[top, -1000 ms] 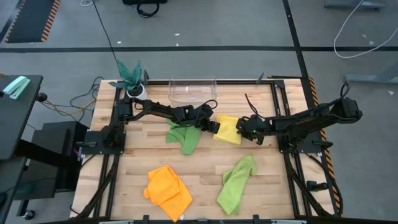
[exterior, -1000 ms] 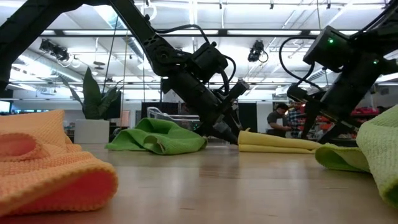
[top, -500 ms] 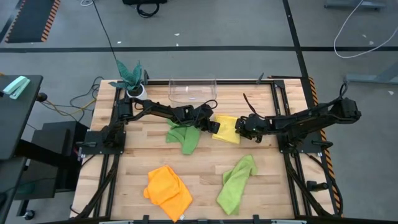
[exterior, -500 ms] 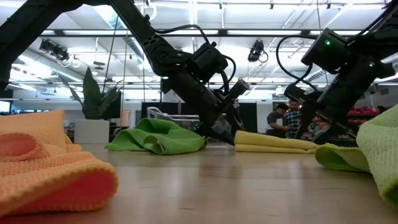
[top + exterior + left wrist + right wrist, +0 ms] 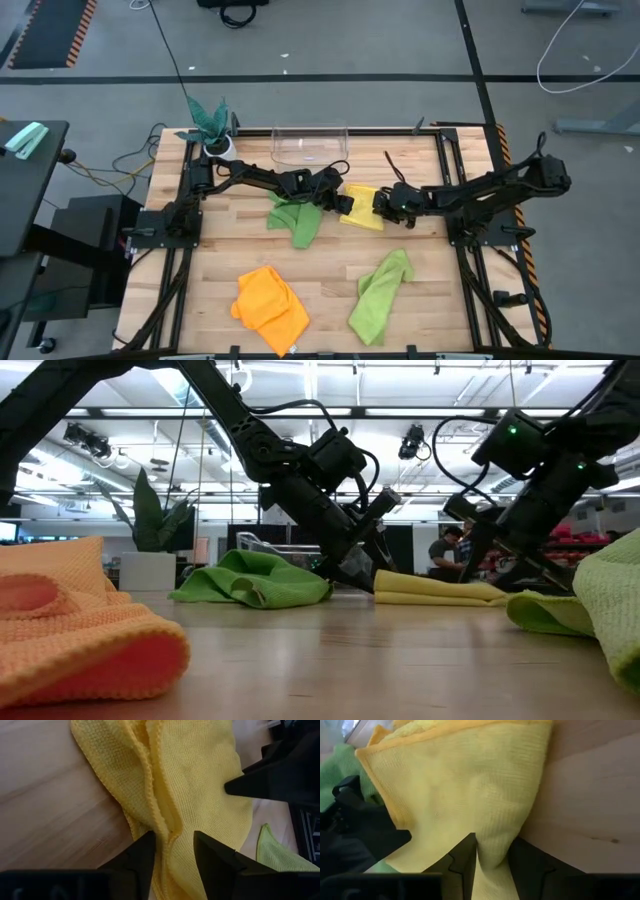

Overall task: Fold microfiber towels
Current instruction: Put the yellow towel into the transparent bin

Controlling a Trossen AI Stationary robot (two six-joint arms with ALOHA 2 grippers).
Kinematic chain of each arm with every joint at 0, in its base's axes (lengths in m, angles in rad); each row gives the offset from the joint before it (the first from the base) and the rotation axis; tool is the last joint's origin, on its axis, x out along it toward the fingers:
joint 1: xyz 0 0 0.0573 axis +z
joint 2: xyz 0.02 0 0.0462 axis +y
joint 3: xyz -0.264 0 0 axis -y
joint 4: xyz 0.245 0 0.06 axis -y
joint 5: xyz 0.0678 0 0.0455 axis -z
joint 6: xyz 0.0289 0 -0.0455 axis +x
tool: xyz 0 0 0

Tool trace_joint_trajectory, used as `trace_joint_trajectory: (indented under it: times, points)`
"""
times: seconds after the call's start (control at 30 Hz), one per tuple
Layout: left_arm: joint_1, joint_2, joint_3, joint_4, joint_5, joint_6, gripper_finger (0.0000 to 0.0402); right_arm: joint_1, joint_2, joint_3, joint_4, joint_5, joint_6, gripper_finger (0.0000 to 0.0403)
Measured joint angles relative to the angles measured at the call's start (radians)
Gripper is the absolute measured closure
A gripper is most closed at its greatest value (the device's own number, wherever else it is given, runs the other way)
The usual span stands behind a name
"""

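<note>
A yellow towel lies folded on the table's middle, between my two grippers. My left gripper is part open around its left side and my right gripper is shut on its right side. A lime green towel lies crumpled just left of it, under my left arm. An orange towel and a second lime green towel lie crumpled near the front edge. The low view shows the yellow towel flat on the wood in layers. My left gripper has a bunched ridge of the yellow towel's left edge between its two parted fingers, several layers. It comes slanting down from the table's left. The towel rests on the table there. My right gripper pinches a folded corner of the yellow towel's right side between its two fingers. It comes slanting down from the table's right. The rest of the towel lies on the table, slack.
A clear plastic bin stands at the table's far edge, behind the grippers. A teal plant in a white pot stands at the far left corner. People stand in the room beyond the table. Bare wood lies between the front towels.
My right gripper has gone toward the table's left, closer to my left gripper, taking the yellow towel's right side with it. The towel is about as wide as before. Its left side has slid a little to the left, and my left gripper has opened around it.
</note>
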Motion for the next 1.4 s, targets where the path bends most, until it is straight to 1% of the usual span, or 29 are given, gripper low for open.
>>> trace_joint_trajectory:
  times: [0.13, 0.33, 0.43, 0.57, 0.6, 0.73, 0.83, 1.0, 1.1, 1.4]
  points:
    - [0.0, 0.0, 0.0, 0.0, -0.007, -0.001, 0.027, -0.004, 0.035, 0.012, 0.008, -0.001, 0.008, 0.0286]
    - [0.0, 0.0, 0.0, 0.0, -0.018, 0.0, 0.0297, -0.004, 0.036, 0.013, 0.004, -0.001, 0.008, 0.0291]
    - [0.0, 0.0, 0.0, 0.0, -0.02, 0.0, 0.0329, -0.003, 0.036, 0.013, -0.001, -0.002, 0.008, 0.0301]
    - [-0.001, 0.0, 0.0, 0.0, -0.037, -0.001, 0.0385, -0.003, 0.036, 0.012, -0.006, -0.003, -0.002, 0.0326]
    - [-0.001, 0.0, 0.0, 0.0, -0.041, 0.0, 0.039, -0.003, 0.036, 0.012, -0.008, -0.004, -0.008, 0.0334]
    - [-0.001, 0.0, 0.0, 0.0, -0.049, 0.001, 0.0381, -0.003, 0.036, 0.011, -0.012, -0.004, -0.041, 0.037]
    - [-0.003, 0.0, -0.001, -0.001, -0.05, 0.021, 0.0389, 0.002, 0.037, 0.011, -0.012, 0.008, -0.063, 0.0392]
    - [-0.003, 0.0, -0.002, 0.012, -0.053, 0.025, 0.0392, 0.041, 0.016, 0.009, -0.02, 0.078, -0.075, 0.0389]
    - [-0.003, -0.004, -0.003, 0.021, -0.052, 0.026, 0.0394, 0.07, -0.008, 0.008, -0.019, 0.123, -0.091, 0.0395]
    - [-0.003, -0.046, -0.004, 0.023, -0.05, 0.025, 0.0394, 0.115, -0.055, 0.009, -0.046, 0.174, -0.095, 0.0398]
